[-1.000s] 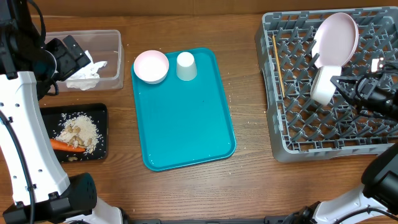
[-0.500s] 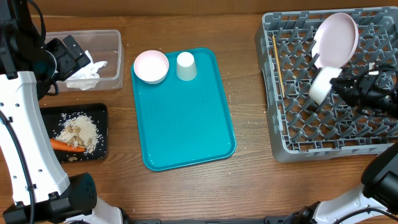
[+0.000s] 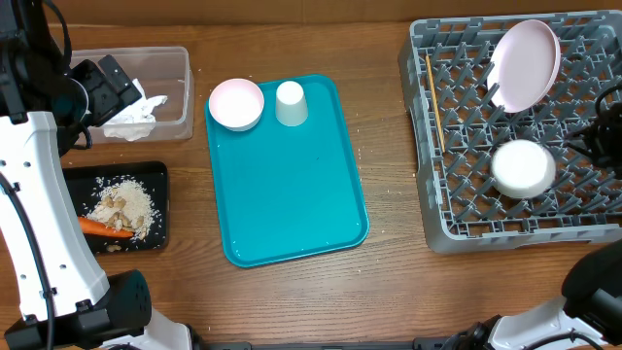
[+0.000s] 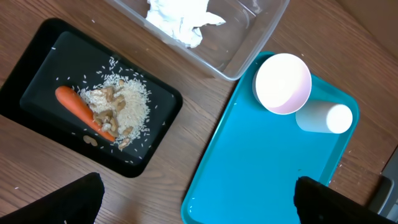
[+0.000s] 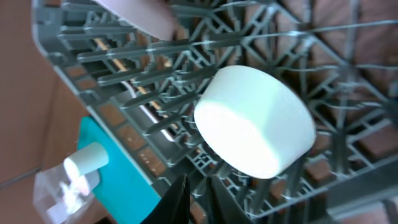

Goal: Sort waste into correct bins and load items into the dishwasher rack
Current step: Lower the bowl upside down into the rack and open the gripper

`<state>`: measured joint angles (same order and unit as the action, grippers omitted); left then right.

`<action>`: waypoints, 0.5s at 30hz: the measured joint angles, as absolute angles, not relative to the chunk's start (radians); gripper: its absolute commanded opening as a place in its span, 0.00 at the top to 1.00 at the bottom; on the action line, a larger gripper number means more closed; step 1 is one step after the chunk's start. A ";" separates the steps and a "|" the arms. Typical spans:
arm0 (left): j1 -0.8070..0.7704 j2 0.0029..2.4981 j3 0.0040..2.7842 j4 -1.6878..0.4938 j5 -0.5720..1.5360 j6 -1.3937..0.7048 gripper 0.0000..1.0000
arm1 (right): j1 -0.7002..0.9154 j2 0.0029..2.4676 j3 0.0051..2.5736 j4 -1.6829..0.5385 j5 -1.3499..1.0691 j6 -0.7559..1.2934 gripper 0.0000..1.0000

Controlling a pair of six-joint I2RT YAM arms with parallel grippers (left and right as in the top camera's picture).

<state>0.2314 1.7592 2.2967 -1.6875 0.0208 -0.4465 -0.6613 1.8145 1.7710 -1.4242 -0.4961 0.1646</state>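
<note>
A white bowl (image 3: 523,167) lies upside down in the grey dishwasher rack (image 3: 437,209), below the tilted pale pink plate (image 3: 526,63). A chopstick (image 3: 434,102) lies at the rack's left side. My right gripper (image 3: 601,136) is at the rack's right edge, apart from the bowl (image 5: 255,124); its fingers (image 5: 198,190) are nearly together and empty. My left gripper (image 4: 199,190) is open and empty, high over the table's left side (image 3: 97,83). A pinkish bowl (image 3: 236,103) and a white cup (image 3: 291,103) stand on the teal tray (image 3: 292,194). No fork or red wrapper shows.
The clear tub (image 3: 180,92) at the back left holds crumpled tissue (image 3: 136,112). The black tray (image 3: 160,219) below it holds rice (image 3: 126,202) and a carrot (image 3: 102,228). The left wrist view shows the same carrot (image 4: 78,109), rice (image 4: 127,106) and tissue (image 4: 180,15).
The white bowl has left my right gripper and now lies upside down in the rack. The right gripper has drawn back to the right. The left arm has not moved.
</note>
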 measured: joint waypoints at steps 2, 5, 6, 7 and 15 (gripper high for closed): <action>0.231 1.759 2.297 -1.688 0.021 -0.447 0.00 | -0.658 1.800 1.771 -1.430 -0.472 0.172 0.77; 0.231 1.759 2.297 -1.688 0.021 -0.447 0.00 | -0.595 1.748 1.771 -1.435 -0.396 0.185 0.55; 0.231 1.759 2.297 -1.688 0.021 -0.447 0.00 | -0.548 1.732 1.772 -1.437 -0.355 0.197 0.49; 0.231 1.759 2.297 -1.687 0.021 -0.447 0.00 | -0.480 1.721 1.774 -1.436 -0.297 0.216 0.42; 0.231 1.759 2.297 -1.687 0.021 -0.447 0.00 | -0.309 1.737 1.755 -1.407 0.086 0.374 0.69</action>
<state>0.2314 1.7592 2.2967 -1.6875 0.0208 -0.4465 -0.3088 1.7374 1.7554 -1.4067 0.0856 0.3740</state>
